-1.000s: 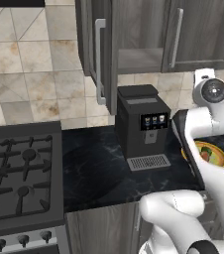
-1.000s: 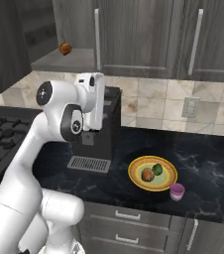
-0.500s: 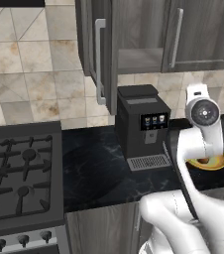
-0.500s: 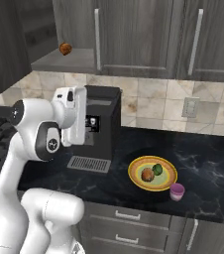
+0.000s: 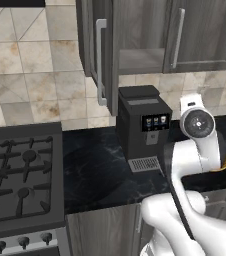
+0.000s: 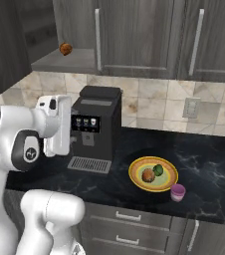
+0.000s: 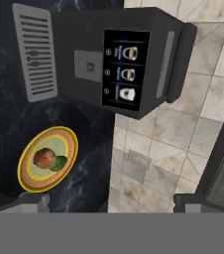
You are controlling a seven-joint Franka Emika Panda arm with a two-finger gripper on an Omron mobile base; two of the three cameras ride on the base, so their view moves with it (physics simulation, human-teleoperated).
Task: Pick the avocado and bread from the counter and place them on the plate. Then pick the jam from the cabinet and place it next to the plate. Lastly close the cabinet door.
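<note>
While avocado (image 6: 158, 170) and bread (image 6: 148, 175) lie on plate (image 6: 137, 180) and jam (image 6: 177, 191) stands just beside it, cabinet door (image 5: 98, 47) is left open. Door judged stiff, hinged; best pushed near handle (image 5: 101, 62). Gripper (image 7: 109, 204) spread wide, nothing held (fingertips barely seen).

A beige stone-tile backsplash (image 5: 30, 75) runs along the far wall, with a grey wall outlet (image 6: 191, 108) set into it on the right. A black coffee machine (image 6: 94, 127) with a small lit screen and a slotted drip tray stands against it. To the left sits a gas stove (image 5: 20, 175) with black grates and knobs, and grey drawers (image 6: 129, 229) with silver handles line the near front.
</note>
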